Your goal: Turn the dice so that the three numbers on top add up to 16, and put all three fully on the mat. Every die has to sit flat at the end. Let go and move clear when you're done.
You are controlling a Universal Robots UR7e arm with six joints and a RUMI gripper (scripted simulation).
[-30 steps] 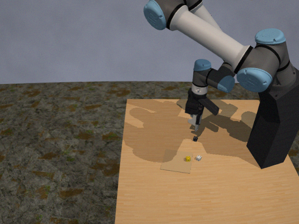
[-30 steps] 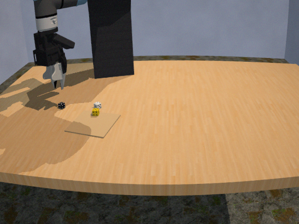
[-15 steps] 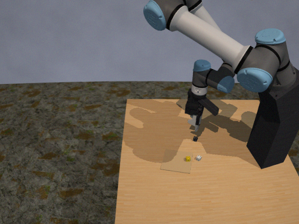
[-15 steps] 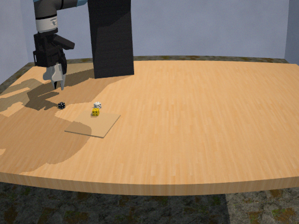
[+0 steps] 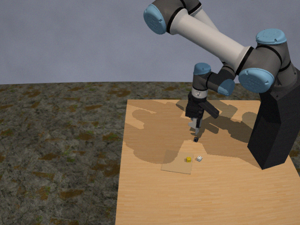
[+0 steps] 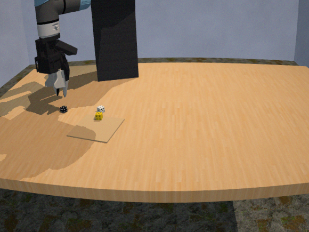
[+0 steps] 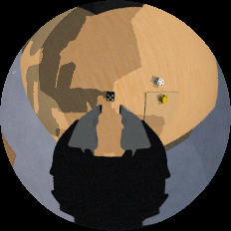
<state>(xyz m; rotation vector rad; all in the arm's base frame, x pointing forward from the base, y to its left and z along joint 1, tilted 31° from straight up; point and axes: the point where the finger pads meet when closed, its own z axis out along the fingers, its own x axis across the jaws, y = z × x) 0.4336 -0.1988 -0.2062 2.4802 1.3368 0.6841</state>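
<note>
1. Robotic arm, a gray-and-white Universal Robots UR7e with light-blue joint caps, reaches from a black pedestal over a wood-grain worktop.

2. Pointing downward, the RUMI two-jaw gripper holds nothing; its gray fingers are drawn partway together, with a narrow gap visible between their tips.

3. Black die, marked with white pips, rests on the worktop off the mat, apart from the fingertips. The wrist view shows it ahead of the gap between them.

4. Yellow die, with dark pips, sits on the thin, square tan mat, close to one edge.

5. White die, also dark-pipped, lies on the worktop just outside that edge, near the yellow die but apart from it.

6. Top faces on the three dice appear too small to total with confidence. Only the yellow one is on the mat.

7. Shadows of the arm spread across the worktop and part of the mat, before a blue-gray wall.
</note>
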